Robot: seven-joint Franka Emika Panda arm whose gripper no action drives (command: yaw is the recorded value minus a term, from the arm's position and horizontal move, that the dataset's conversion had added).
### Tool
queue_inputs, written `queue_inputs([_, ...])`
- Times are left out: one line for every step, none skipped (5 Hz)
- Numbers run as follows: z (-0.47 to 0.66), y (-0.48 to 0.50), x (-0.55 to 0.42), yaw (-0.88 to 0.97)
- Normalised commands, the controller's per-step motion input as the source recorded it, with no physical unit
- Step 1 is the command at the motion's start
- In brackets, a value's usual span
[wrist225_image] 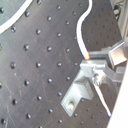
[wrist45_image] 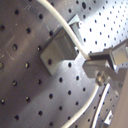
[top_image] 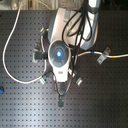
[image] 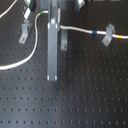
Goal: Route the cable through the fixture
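A white cable lies on the black perforated board. It runs from the first exterior view's left up behind the arm, then right through a grey clip fixture. In both wrist views my gripper is shut on the cable. A grey clip fixture stands right beside the fingertips, and the cable passes along its edge. In the second wrist view the gripper holds the cable just above that fixture. In both exterior views the arm hides the gripper.
Two more grey fixtures stand on the board in the first exterior view, one to the left and one by the arm. The cable loops wide on the second exterior view's left. The arm's body covers the board's middle.
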Motion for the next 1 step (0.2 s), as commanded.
queue_inputs([0.52,0.063,-0.097,0.00])
